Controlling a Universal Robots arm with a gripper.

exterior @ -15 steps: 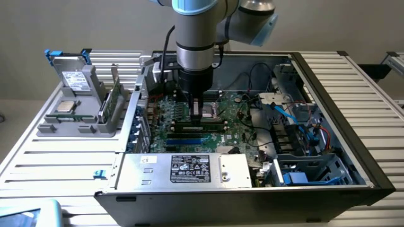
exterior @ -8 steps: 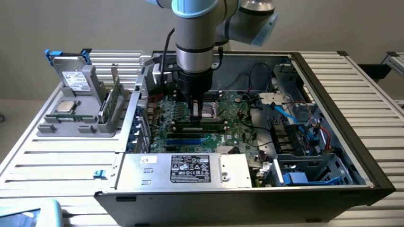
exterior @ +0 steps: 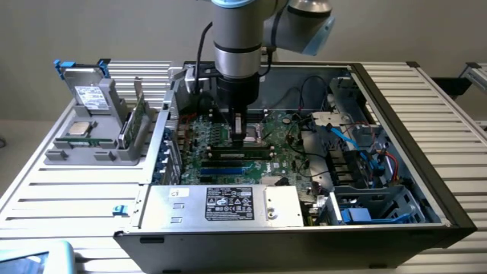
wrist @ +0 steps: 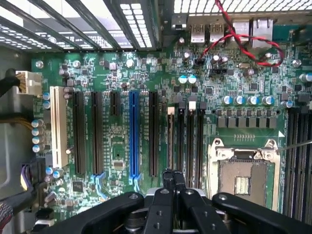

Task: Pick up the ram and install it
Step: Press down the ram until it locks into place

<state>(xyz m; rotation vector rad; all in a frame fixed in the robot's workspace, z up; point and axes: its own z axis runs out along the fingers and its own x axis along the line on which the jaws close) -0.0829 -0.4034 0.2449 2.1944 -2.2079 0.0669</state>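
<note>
At the exterior view's left, a grey holder [exterior: 95, 149] stands on the slatted table [exterior: 68, 194] beside the open computer case [exterior: 426, 171]. It carries a boxy drive [exterior: 91, 97] upright at its back, a square silver processor chip [exterior: 79, 128] lying flat in front, and the ram [exterior: 129, 127], a thin green stick standing on edge along the holder's front edge. Further right, the gripper [exterior: 247, 135] hangs inside the case, low over the motherboard [exterior: 228, 165], well apart from the ram. In the wrist view the gripper's [wrist: 173, 178] fingers are pressed together with nothing between them, above the empty processor socket [wrist: 243, 178] and dark slots [wrist: 185, 136].
</note>
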